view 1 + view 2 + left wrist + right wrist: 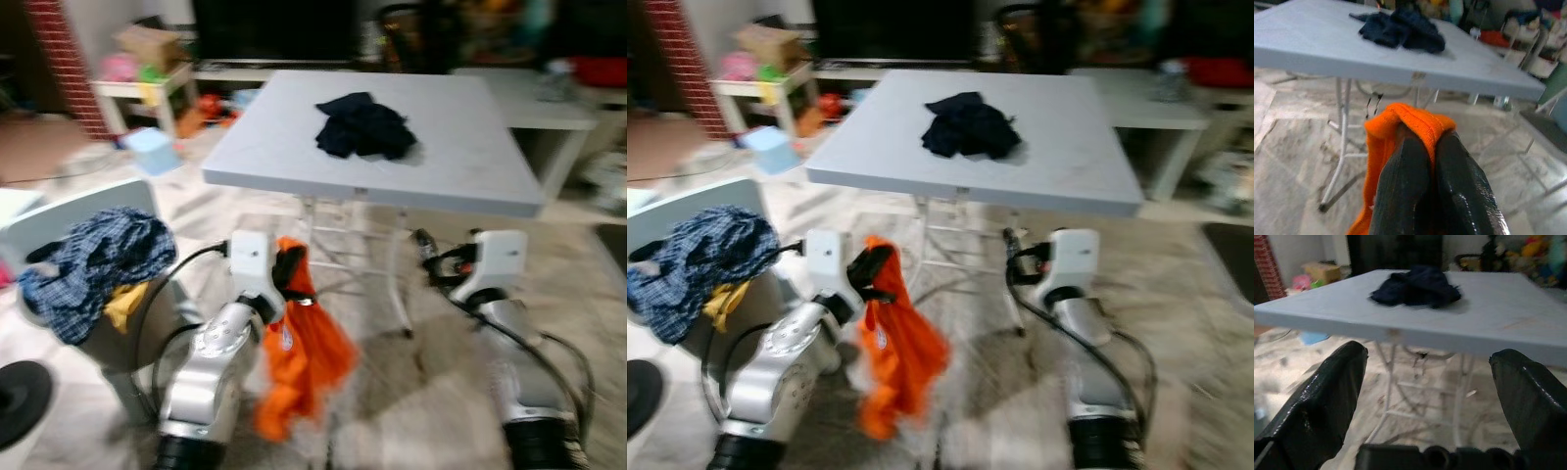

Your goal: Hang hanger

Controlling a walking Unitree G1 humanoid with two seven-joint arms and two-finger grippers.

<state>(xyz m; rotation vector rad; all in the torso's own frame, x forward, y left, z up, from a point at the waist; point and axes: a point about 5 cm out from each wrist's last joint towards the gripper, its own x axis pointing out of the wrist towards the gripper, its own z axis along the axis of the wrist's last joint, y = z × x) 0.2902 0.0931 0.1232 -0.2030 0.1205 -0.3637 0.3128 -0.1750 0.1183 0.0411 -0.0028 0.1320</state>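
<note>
Head views, blurred throughout. A pale grey folding table [460,147] on white metal legs stands in the middle of the room on a marbled stone floor [392,392]. A crumpled dark navy garment [364,127] lies on the tabletop, near its middle; the rest of the top is bare.

The left gripper [290,276] is held low, in front of the table's near edge and below the level of the top. Its two black fingers [1405,186] are pressed together, pinching a fold of an orange garment [299,362], which hangs down from the grip beside the silver forearm. Whether a hanger is inside the orange cloth cannot be told.

The right gripper [1432,396] is also held low before the near edge, well apart from the left one. Its fingers stand wide apart with nothing between them; the table edge and legs are seen through the gap.

At the robot's left, a blue plaid garment [93,264] and a bit of yellow cloth [122,305] are heaped on a pale chair [59,220]. Behind it rise a red brick column [67,64] and a small white side table [142,93] carrying a cardboard box [147,44]. A low white bench [558,113] stands beyond the table at the right.
</note>
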